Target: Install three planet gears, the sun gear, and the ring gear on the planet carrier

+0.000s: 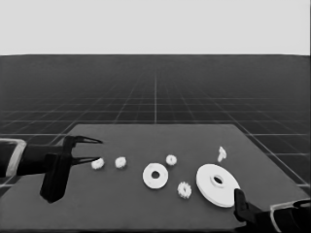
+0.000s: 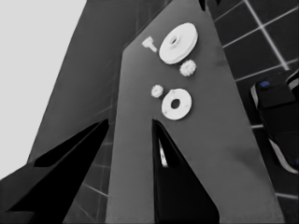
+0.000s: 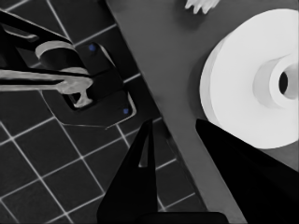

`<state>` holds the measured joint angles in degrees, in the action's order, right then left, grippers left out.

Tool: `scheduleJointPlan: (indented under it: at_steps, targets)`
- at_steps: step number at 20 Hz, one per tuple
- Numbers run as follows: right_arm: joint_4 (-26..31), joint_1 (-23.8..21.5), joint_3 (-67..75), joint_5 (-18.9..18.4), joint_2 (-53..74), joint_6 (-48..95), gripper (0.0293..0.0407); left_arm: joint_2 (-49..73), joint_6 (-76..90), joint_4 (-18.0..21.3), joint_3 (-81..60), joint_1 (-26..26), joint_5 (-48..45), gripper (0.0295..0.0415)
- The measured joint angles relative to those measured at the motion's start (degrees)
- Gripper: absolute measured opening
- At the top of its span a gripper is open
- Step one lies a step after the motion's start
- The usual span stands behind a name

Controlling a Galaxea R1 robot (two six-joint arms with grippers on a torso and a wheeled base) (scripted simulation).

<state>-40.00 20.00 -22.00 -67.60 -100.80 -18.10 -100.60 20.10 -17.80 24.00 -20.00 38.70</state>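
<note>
The smaller round part (image 1: 155, 175) lies flat near the table's middle. The larger round part (image 1: 217, 185), with its raised hub, lies to its right. Four small gears are spread out: one (image 1: 97, 163) just past the left fingertips, one (image 1: 120, 162) beside it, one (image 1: 171, 159) behind the smaller part, one (image 1: 184, 189) between the two round parts. My left gripper (image 1: 95, 149) waits open over the table's left end, holding nothing. My right gripper (image 3: 174, 122) is open at the near right corner, beside the larger round part (image 3: 252, 88).
A thin white piece (image 1: 221, 154) lies behind the larger round part, towards the table's right edge. In the right wrist view, dark machinery (image 3: 93, 88) with blue lights stands on the floor past the table's edge.
</note>
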Motion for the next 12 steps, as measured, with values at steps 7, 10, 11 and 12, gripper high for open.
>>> scheduleJointPlan:
  at_steps: [7,10,11,12]
  targets:
    - [0.20,0.42,-0.04,0.04,-0.02,0.01,0.0384,-37.98,-69.78,-11.00,35.99,17.35,47.56,0.0402]
    - [0.06,0.34,-0.14,0.00,0.00,0.00,0.0385,-47.99,-75.55,6.33,63.55,17.96,45.85,0.0386]
    - [0.05,0.33,-0.15,-0.01,0.00,0.00,0.0385,-49.49,-75.15,8.27,67.73,18.11,45.84,0.0385]
    - [0.04,0.33,-0.15,-0.01,0.00,0.00,0.0385,-50.49,-74.73,9.42,70.48,18.21,45.89,0.0385]
